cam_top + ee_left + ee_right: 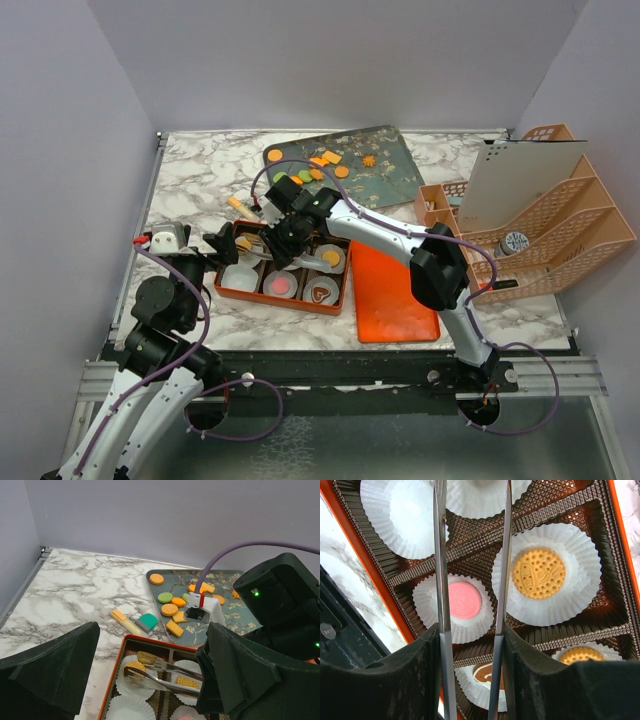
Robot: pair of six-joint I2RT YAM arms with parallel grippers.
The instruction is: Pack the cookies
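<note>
Packing is partly done. Several cookies [538, 573] sit in the cups [400, 515] of the box [111, 680] under the right fingers [440, 555], which straddle one; grip cannot be told. The left fingers [50, 665] gape, empty. Beyond them, loose cookies [169, 610] remain on the tray [235, 615].

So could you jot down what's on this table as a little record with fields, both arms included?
box: orange box, white paper cups inside, several holding a cookie
packed cookies seen: pink round cookie, orange round cookie
loose cookies: on the dark floral tray behind the box
lid: orange lid, flat, right of the box
left gripper: open, empty, at the box's left end
right gripper: long metal tongs over the box; grip on a cookie unclear
</note>
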